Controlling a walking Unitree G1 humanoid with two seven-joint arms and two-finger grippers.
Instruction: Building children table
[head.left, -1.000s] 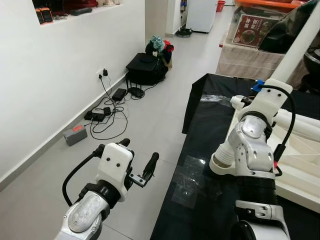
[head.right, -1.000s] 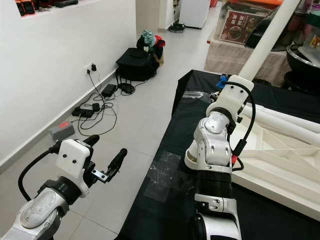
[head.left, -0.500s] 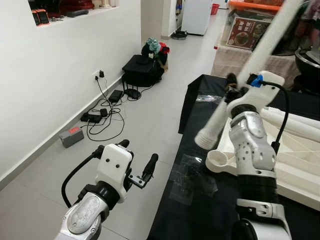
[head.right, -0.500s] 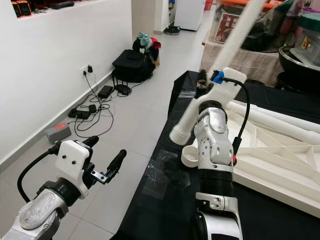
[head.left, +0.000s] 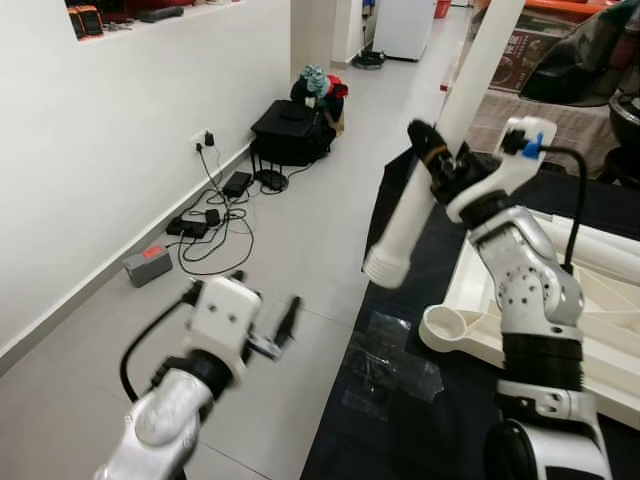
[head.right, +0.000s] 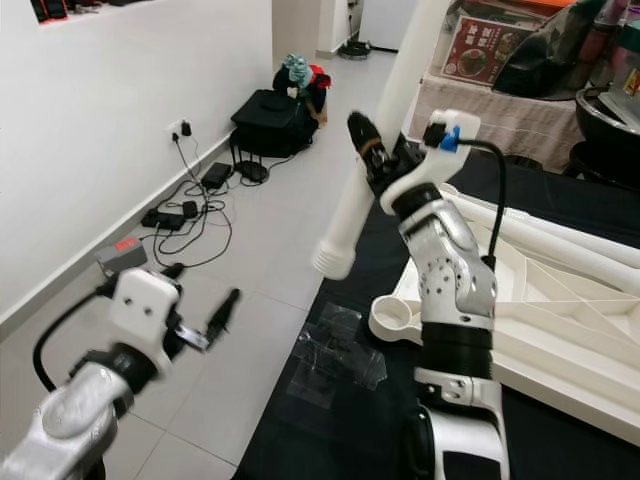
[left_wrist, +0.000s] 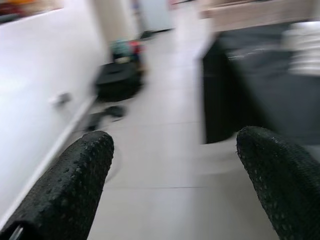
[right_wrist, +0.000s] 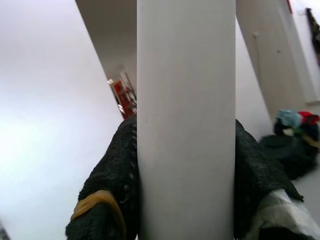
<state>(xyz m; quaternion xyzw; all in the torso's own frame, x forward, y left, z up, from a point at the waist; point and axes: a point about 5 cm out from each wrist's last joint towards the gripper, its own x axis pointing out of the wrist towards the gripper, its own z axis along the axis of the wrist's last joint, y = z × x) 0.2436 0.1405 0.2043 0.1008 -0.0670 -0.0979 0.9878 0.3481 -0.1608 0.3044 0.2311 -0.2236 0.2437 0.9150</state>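
Observation:
My right gripper (head.left: 441, 160) is shut on a long white table leg (head.left: 415, 205), held up and tilted. The leg's lower end (head.right: 335, 258) hangs over the left edge of the black-covered table (head.left: 420, 430). In the right wrist view the leg (right_wrist: 186, 100) sits between both black fingers (right_wrist: 115, 185). The white tabletop (head.left: 600, 330) lies upside down on the black cloth, its round corner socket (head.left: 447, 327) below and right of the leg's end. More white legs (head.right: 560, 245) lie on it. My left gripper (head.left: 265, 297) hangs open over the floor, blurred, holding nothing.
A clear plastic bag (head.left: 392, 365) lies on the cloth near the socket. Cables and power bricks (head.left: 205, 225) and a grey box (head.left: 150, 265) sit by the left wall. A black bag with toys (head.left: 295, 135) stands further back. Bare tiled floor (head.left: 300, 240) lies between.
My right arm has risen and swung the leg, lifting its lower end up and left, away from the corner socket. The left arm has shifted slightly and shows blur.

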